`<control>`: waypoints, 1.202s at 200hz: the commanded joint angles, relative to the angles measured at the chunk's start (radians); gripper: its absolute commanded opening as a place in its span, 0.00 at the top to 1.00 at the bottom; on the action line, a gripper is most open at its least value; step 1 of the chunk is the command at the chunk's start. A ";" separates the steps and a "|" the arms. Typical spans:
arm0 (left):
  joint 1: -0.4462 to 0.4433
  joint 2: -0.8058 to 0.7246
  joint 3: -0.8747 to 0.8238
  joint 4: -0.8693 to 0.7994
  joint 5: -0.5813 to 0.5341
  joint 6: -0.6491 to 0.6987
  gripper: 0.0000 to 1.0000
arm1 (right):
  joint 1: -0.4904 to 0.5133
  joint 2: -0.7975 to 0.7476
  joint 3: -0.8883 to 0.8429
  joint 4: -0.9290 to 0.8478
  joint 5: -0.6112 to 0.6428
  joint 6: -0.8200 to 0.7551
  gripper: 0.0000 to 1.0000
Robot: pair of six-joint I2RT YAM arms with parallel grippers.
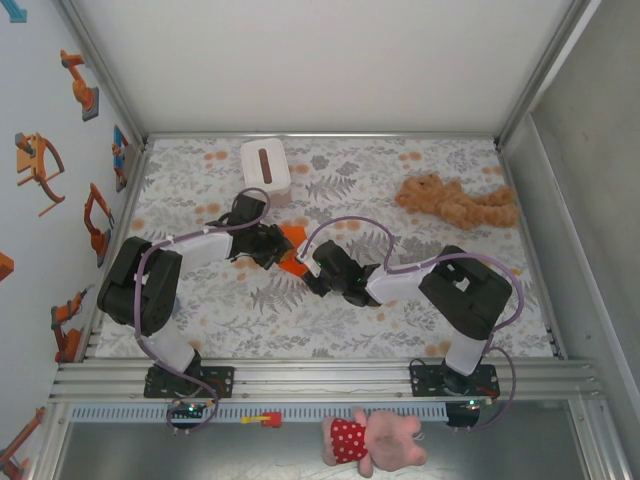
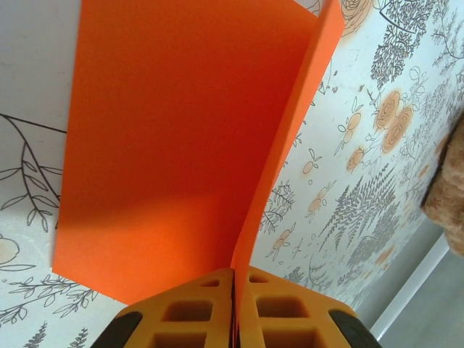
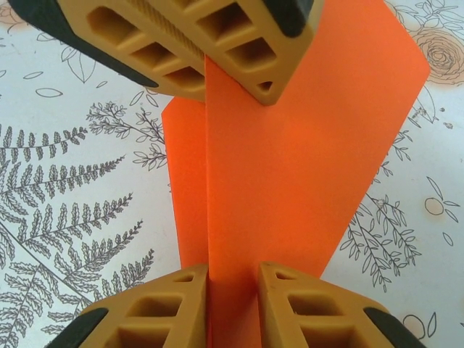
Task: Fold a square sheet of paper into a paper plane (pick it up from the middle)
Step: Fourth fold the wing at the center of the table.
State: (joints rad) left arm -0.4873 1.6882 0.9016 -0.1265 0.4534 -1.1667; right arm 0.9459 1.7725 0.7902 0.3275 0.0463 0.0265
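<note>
"Looking down from above, what is in the middle of the flowery tabletop?" Tim asks.

"A thin bright orange sheet of paper," Ann says. "It is folded, and it sits right between the two hands."

"What is the left hand doing?"

"Its two orange fingers are pressed tight together on the fold of the paper. One side of the paper spreads out wide. The other side stands up on its edge."

"And the right hand?"

"Its fingers are a little bit apart. The paper runs through the narrow gap, and the crease lies along one finger. They are not pinched shut. From that hand's own camera, the left hand is pinching the far end of the paper."

"What else is around?"

"A white tissue box stands near, just behind the left hand. A tan plush toy lies well apart, at the far right of the tabletop. A pink plush toy in a red spotted dress lies off the tabletop, on the near side of the metal rail."
</note>
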 commanded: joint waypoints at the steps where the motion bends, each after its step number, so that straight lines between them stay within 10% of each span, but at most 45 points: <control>1: 0.004 -0.021 0.004 -0.004 0.002 -0.007 0.92 | 0.008 0.020 0.036 0.004 0.024 0.046 0.76; 164: -0.010 -0.036 0.003 -0.024 -0.029 -0.002 0.90 | 0.011 0.051 0.062 -0.011 0.035 0.095 0.85; 240: 0.067 -0.178 -0.006 -0.135 -0.109 0.059 0.60 | 0.011 0.039 0.020 -0.016 -0.050 0.072 0.98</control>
State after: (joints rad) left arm -0.4545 1.5875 0.9012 -0.1905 0.3893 -1.1469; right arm 0.9493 1.8122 0.8288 0.3206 0.0444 0.1116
